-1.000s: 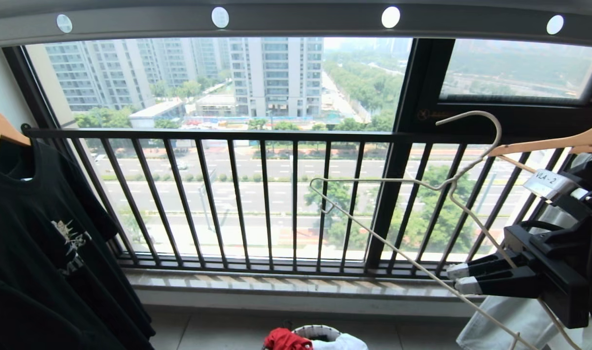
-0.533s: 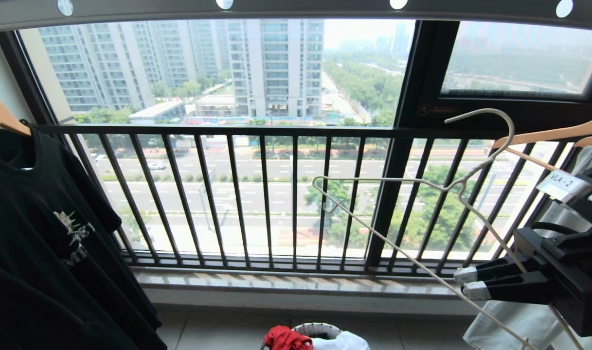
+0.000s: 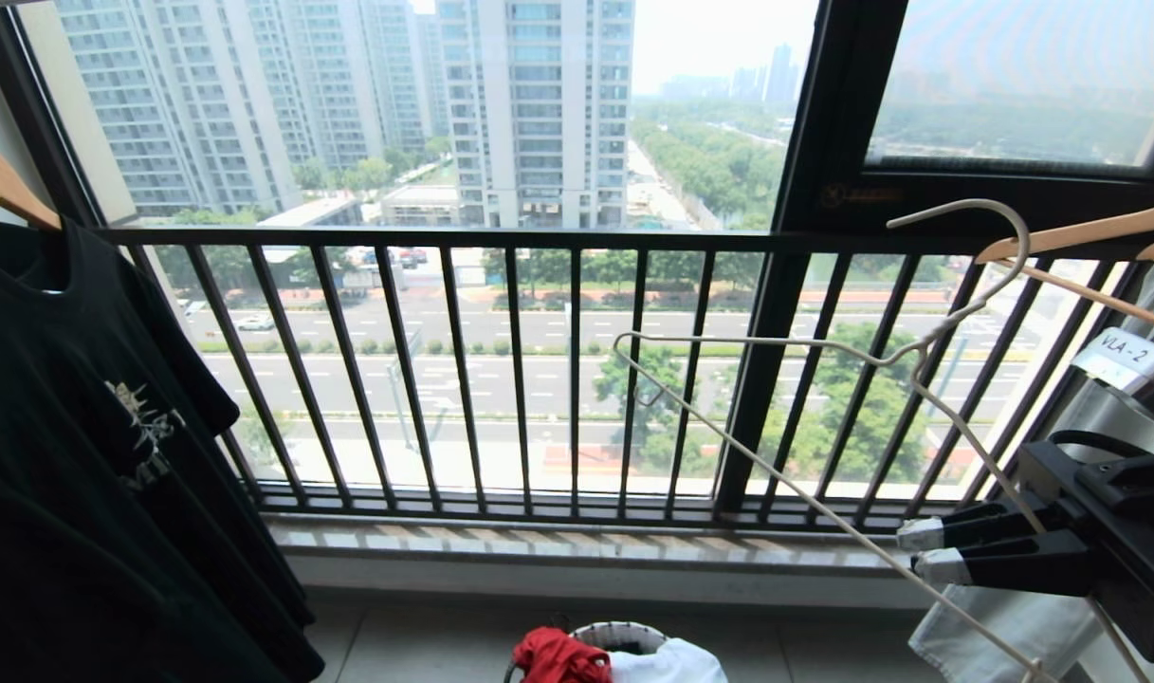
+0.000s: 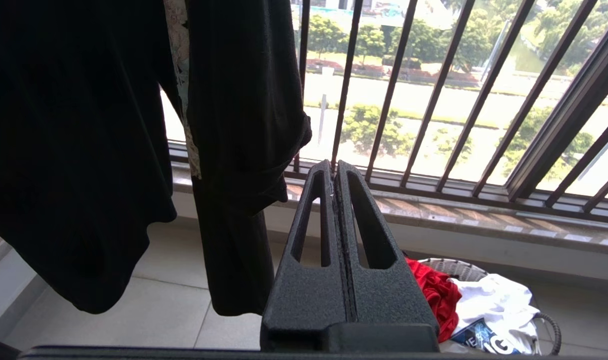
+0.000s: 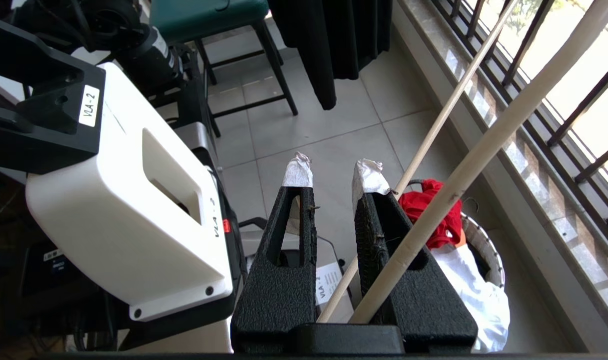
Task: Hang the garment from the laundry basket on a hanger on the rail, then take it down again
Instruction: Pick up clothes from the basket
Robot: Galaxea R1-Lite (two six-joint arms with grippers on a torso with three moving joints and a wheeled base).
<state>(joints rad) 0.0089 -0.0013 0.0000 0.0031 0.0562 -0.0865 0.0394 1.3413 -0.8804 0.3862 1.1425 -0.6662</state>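
Note:
The red garment lies bunched in the laundry basket on the floor below the window, beside a white cloth. The thin pale hanger is held tilted in the air at the right, hook up. My right gripper holds its lower corner: one wire runs between the taped fingers, the other over one finger. The right wrist view shows those wires above the garment. My left gripper is shut and empty, low at the left, short of the basket. The rail is out of view.
A black T-shirt on a wooden hanger fills the left side. Another wooden hanger with a pale garment hangs at the right behind my arm. The black barred window railing closes the front. A green stool stands behind.
The whole picture has slid upward as the camera moved, and the holed rail has left the top edge. The right gripper still holds the hanger in the same pose.

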